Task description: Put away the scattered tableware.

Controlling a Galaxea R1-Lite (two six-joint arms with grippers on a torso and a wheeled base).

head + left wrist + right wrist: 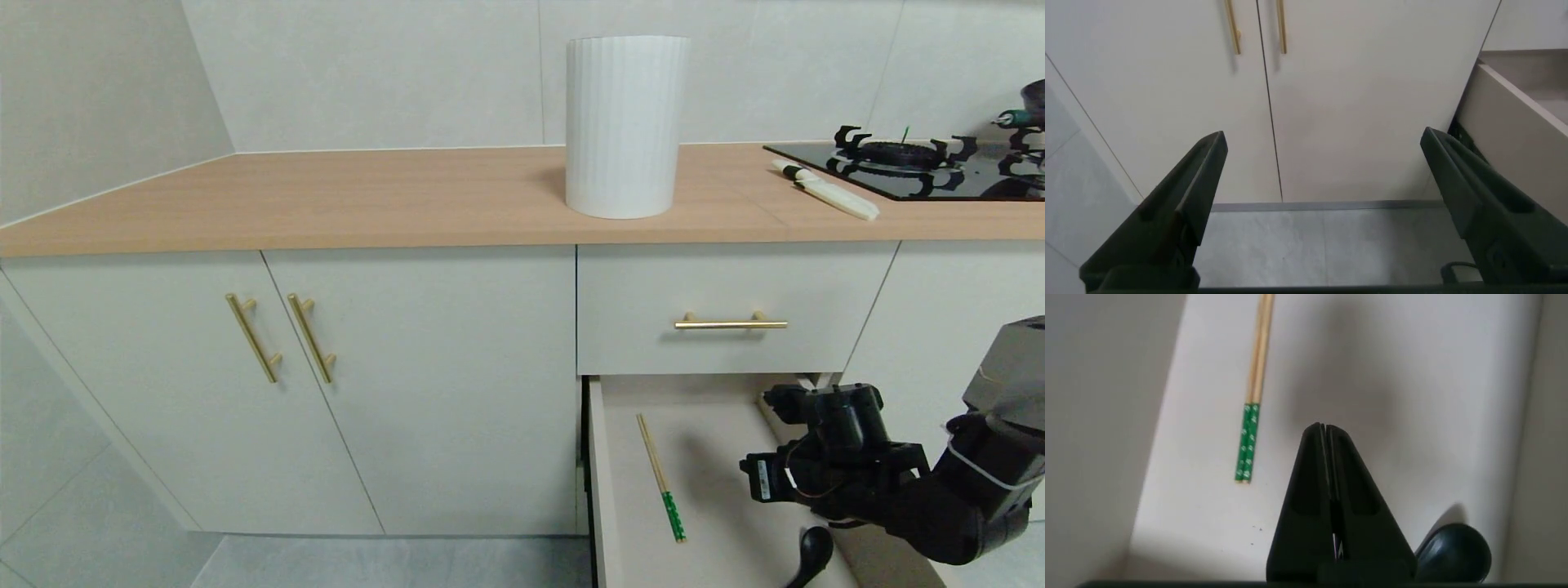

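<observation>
A pair of wooden chopsticks (660, 478) with green ends (1247, 441) lies on the floor of the open lower drawer (702, 408). A black spoon (810, 555) rests near the drawer's front right, its bowl (1454, 551) beside my right gripper. My right gripper (1323, 437) hangs over the drawer (763, 482), shut, with nothing seen between its fingers. My left gripper (1323, 204) is open and low in front of the double cabinet doors (1257, 82), above the floor. A white knife (824, 189) lies on the counter next to the stove.
A tall white ribbed container (624, 126) stands on the wooden counter (367, 196). A black gas stove (914, 167) is at the far right. The upper drawer (731, 306) with a gold handle is closed above the open one. Grey floor tiles (1323, 245) lie below.
</observation>
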